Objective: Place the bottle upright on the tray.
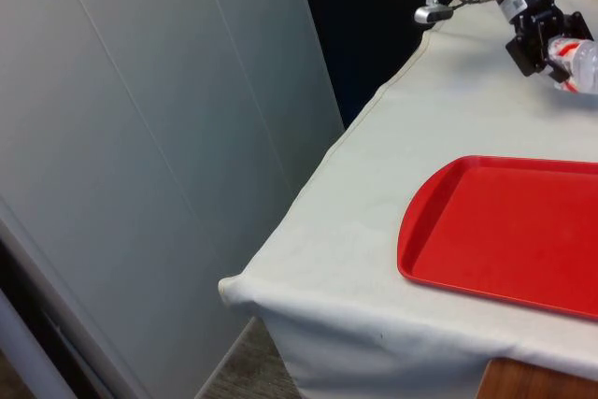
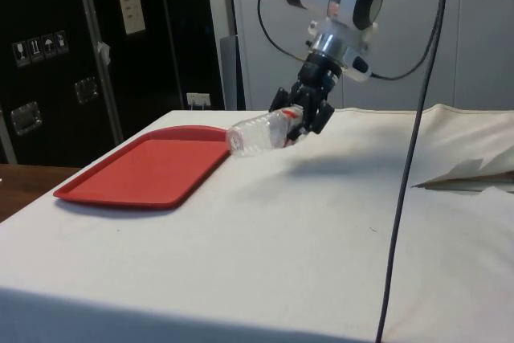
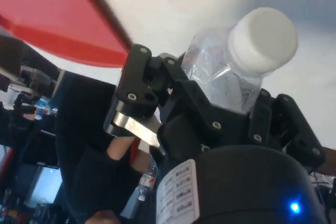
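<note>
Front view first: the gripper (image 1: 551,47) is up near the top right corner of the shot, over the white cloth (image 1: 392,165), and it's pinching a clear plastic bottle (image 1: 581,61) with a red-and-white label. The bottle pokes out toward the front view's right and runs off the edge of the frame. The red tray (image 1: 505,231) sits nearer the camera, flat on the cloth, with a good stretch of bare cloth between it and the gripper.

Side view makes it way clearer. The gripper (image 2: 307,114) hangs above the table with its fingers clamped around the label end of the bottle (image 2: 257,134). The bottle is lying roughly sideways in the air, tilted a bit, its free end pointing at the tray (image 2: 148,170) and hovering over the bare cloth beside it. It isn't touching the tray or the cloth (image 2: 265,238). You can see a soft shadow on the cloth under the arm.

Wrist view: the black fingers (image 3: 142,82) are closed on the bottle (image 3: 220,72), white cap (image 3: 262,40) sticking out past them, with a slice of the tray (image 3: 52,19) behind.
</note>
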`<state>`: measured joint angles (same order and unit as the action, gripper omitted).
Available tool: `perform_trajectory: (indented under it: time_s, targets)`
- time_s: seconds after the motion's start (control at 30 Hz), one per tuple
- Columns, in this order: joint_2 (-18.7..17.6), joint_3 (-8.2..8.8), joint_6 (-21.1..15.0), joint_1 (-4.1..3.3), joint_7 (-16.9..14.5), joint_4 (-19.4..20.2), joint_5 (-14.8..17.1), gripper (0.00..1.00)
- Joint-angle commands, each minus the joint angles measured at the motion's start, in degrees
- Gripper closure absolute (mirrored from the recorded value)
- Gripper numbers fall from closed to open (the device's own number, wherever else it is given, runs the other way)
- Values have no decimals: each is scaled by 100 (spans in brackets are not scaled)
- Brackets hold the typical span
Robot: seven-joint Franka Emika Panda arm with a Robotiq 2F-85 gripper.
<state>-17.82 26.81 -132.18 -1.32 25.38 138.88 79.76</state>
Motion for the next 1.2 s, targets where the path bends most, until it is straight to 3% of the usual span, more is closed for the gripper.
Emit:
perform_trajectory:
  time_s: [0.0,0.13,0.17,0.2,0.4,0.47,0.5,0.63,0.7,0.73,0.8,0.97,1.0,1.03,1.17]
  targets:
    - [80,6,-97,-52,109,23,-57,100]
    - [246,-11,-160,-69,269,34,-149,100]
    - [223,-11,-74,-34,212,11,-132,100]
    - [269,-11,-166,-74,286,34,-160,100]
    - [418,-17,-201,-109,430,0,-206,100]
    - [395,-17,-120,-69,344,-17,-155,100]
    - [458,-23,-218,-115,476,-17,-218,100]
    - [539,-52,-269,-126,579,-69,-235,100]
    - [556,-63,-286,-132,619,-97,-241,100]
    - [533,-63,-206,-97,516,-97,-178,100]
    - [573,-86,-309,-143,676,-143,-241,100]
    - [579,-126,-350,-149,756,-241,-241,100]
    - [561,-132,-275,-109,665,-241,-189,100]
    - [573,-138,-361,-149,773,-269,-246,100]
    - [544,-178,-372,-143,825,-407,-286,100]
